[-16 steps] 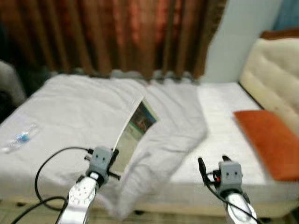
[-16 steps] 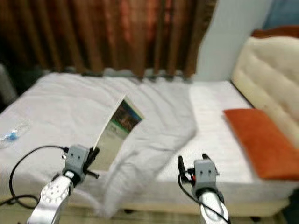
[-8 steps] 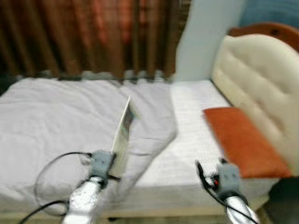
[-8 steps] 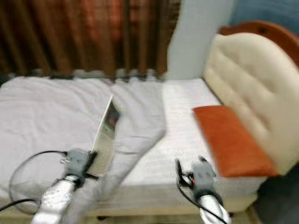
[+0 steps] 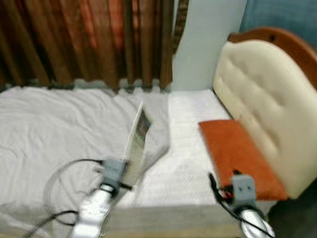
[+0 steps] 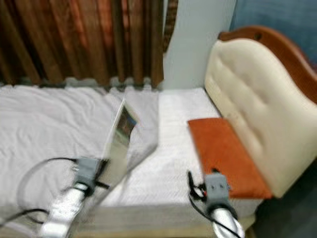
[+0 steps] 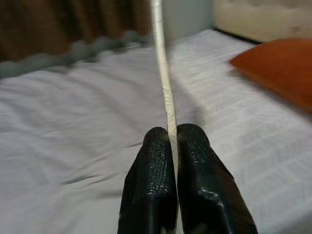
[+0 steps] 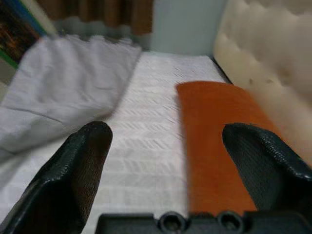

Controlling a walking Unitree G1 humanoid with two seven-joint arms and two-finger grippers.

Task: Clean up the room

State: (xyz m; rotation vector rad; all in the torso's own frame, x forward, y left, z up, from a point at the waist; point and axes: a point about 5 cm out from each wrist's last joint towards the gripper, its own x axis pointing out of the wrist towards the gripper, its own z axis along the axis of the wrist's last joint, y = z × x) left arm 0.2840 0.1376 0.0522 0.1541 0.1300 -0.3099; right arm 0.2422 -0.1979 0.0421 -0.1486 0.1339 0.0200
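My left gripper (image 7: 172,134) is shut on the lower edge of a thin magazine (image 5: 138,143), which it holds upright over the near side of the bed (image 5: 184,163). In the left wrist view the magazine (image 7: 163,73) shows edge-on, rising from between the two black fingers. My right gripper (image 8: 168,134) is open and holds nothing; it hovers over the bed's near edge, just short of an orange pillow (image 5: 237,154). The head views are blurred.
A rumpled grey blanket (image 5: 54,129) covers the left part of the bed. A cream padded headboard (image 5: 267,99) with a wooden rim stands on the right. Brown curtains (image 5: 89,39) and a pale wall (image 5: 205,44) lie behind the bed.
The camera has swung to the right, so the bed slid left and the headboard came further into view. The magazine stays in my left gripper. A water bottle at far left left the picture.
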